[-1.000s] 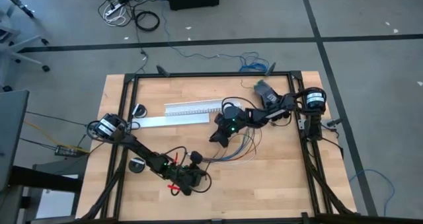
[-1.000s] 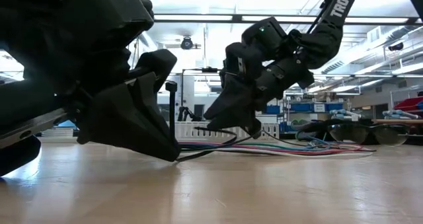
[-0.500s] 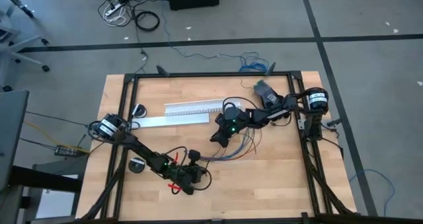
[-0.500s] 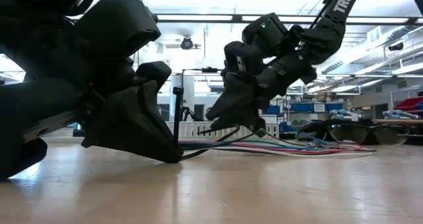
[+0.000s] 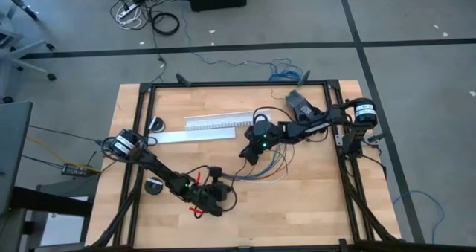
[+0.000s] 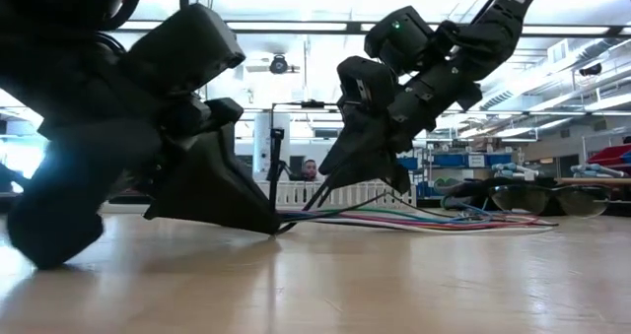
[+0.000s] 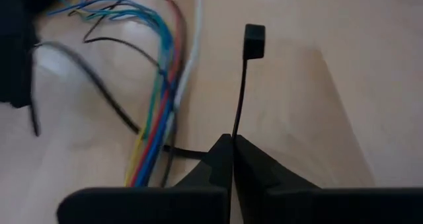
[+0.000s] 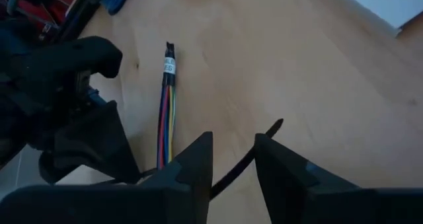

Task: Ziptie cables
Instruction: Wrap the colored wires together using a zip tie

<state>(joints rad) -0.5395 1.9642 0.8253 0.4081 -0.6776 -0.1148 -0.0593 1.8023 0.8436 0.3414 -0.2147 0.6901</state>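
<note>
The left gripper (image 7: 232, 159) is seen low over the table (image 5: 312, 207) toward the near edge, its fingers pressed together on the ziptie (image 7: 242, 85), which is held upright with its square head topmost. The ziptie's tail is passed under the cables (image 7: 162, 98), which are laid flat on the wood just beside that gripper, fanning out toward the middle of the table. The right gripper (image 8: 230, 159) is held above the cables near the table's centre, its fingers set apart, with the black strip's free end seen between them. The white channel (image 5: 204, 127) is left near the far edge.
</note>
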